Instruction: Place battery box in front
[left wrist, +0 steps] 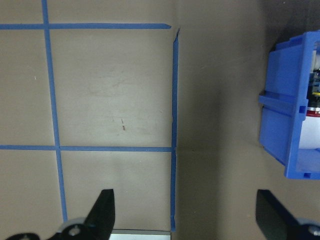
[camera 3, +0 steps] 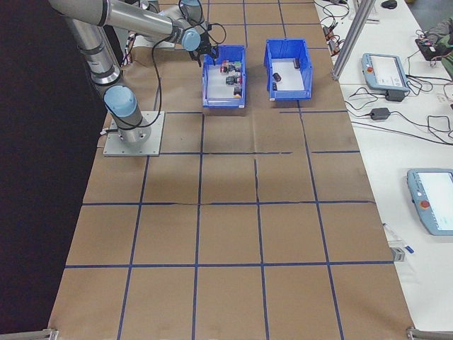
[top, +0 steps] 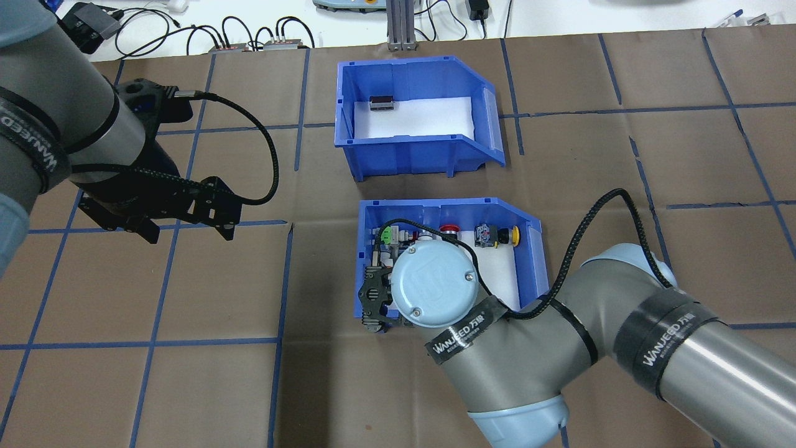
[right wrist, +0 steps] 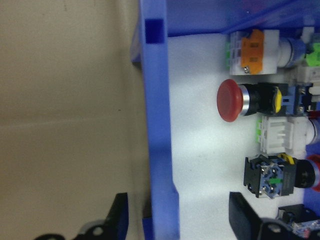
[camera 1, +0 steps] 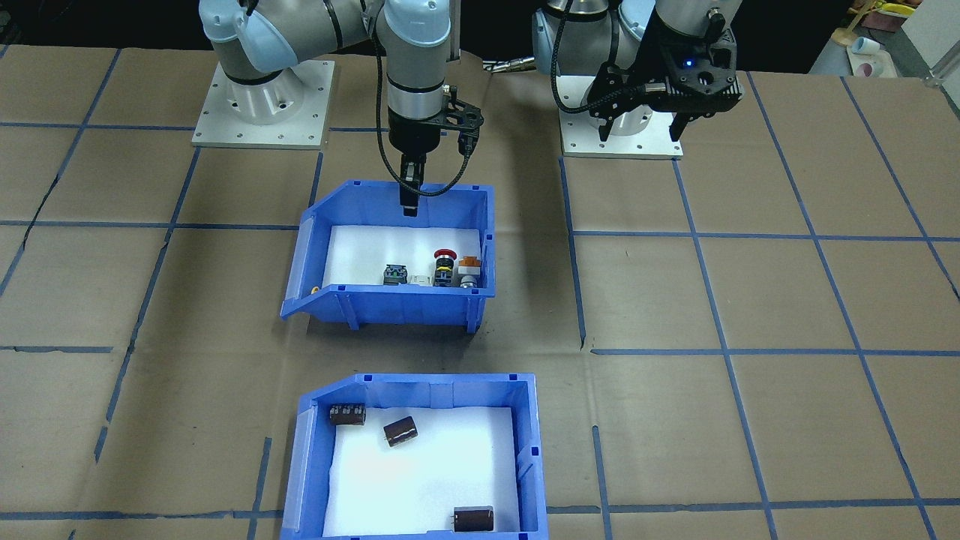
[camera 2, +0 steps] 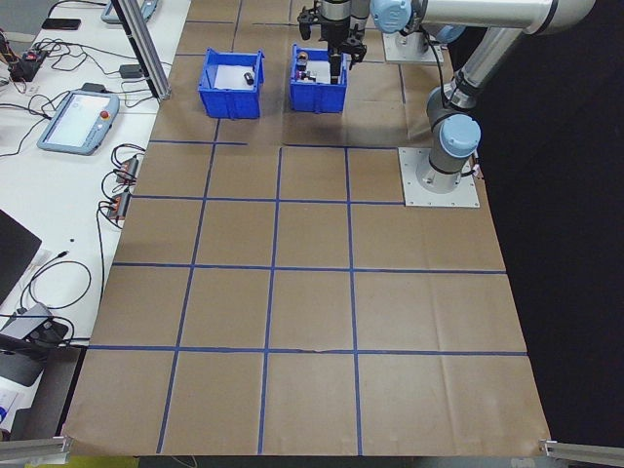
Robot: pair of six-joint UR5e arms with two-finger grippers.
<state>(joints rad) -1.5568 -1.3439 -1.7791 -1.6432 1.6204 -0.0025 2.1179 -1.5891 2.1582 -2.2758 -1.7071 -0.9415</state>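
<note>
Your right gripper (right wrist: 177,227) sits at the near wall of the blue plastic bin of colourful push-button switches (top: 532,249). Its fingers (right wrist: 118,220) are spread, one outside that wall and one inside over the white liner, not clamped on it. A red mushroom-head button (right wrist: 229,100) lies among the switches just beyond the fingers.

The blue plastic battery box with a sloped-cut end (camera 1: 529,420) stands on the brown paper-covered desk (camera 1: 750,420), farther from the robot than the switch bin and apart from it, a strip of bare desk between them. In the front-facing view you can see three dark brown stubby cylinders (camera 1: 400,431) lying on its white liner.

Your left gripper (left wrist: 182,212) hangs over bare desk well left of both bins, fingers (left wrist: 102,212) released and holding nothing.
</note>
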